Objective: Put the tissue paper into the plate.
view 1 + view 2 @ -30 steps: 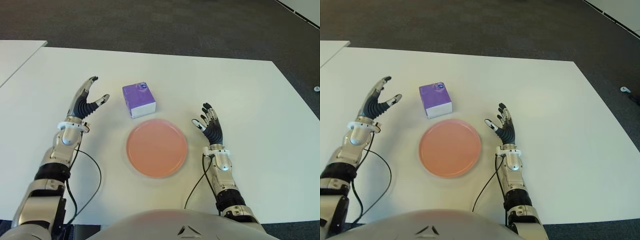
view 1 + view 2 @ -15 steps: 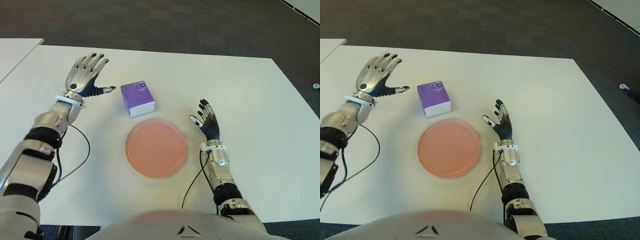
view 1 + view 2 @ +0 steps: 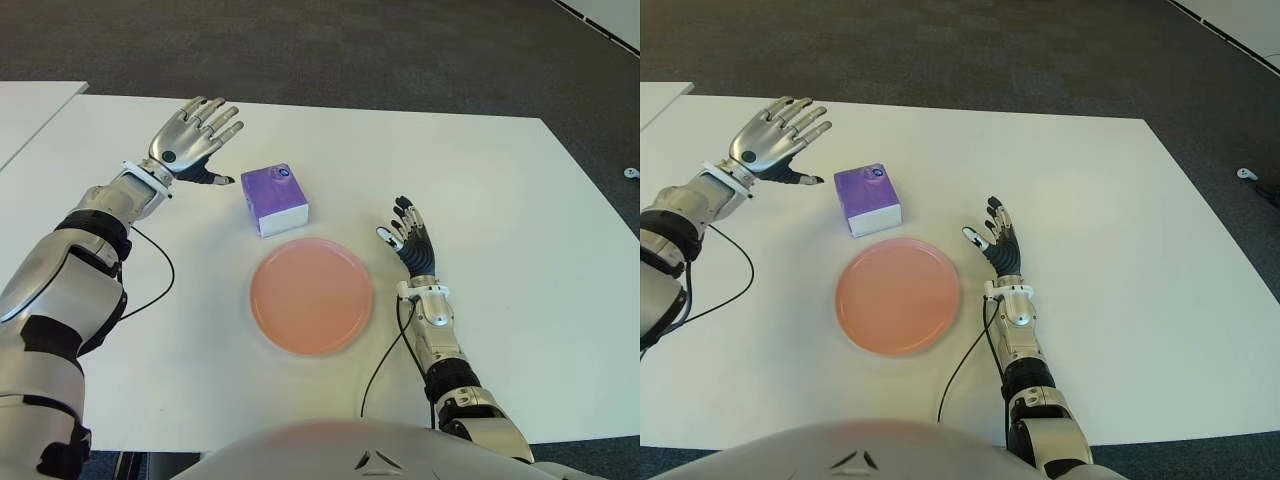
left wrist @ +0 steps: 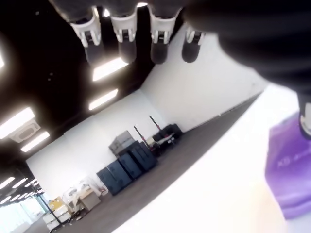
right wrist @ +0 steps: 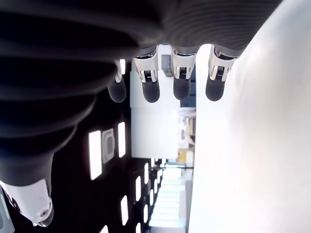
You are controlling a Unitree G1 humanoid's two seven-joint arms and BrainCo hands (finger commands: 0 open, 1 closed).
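Note:
A purple tissue pack (image 3: 275, 198) with a white lower edge sits on the white table (image 3: 520, 210), just beyond the round pink plate (image 3: 312, 295). The plate holds nothing. My left hand (image 3: 192, 143) hovers to the left of the pack, a short gap away, fingers spread and thumb pointing toward it. It holds nothing. The left wrist view shows the pack's purple side (image 4: 291, 165) close by. My right hand (image 3: 410, 240) shows to the right of the plate, fingers spread and holding nothing.
A second white table corner (image 3: 30, 100) shows at the far left. Dark carpet (image 3: 400, 50) lies beyond the table's far edge. Black cables (image 3: 150, 290) trail from both wrists across the tabletop.
My left hand has risen and moved forward and to the right, closing in on the tissue pack's left side. The right hand has barely shifted.

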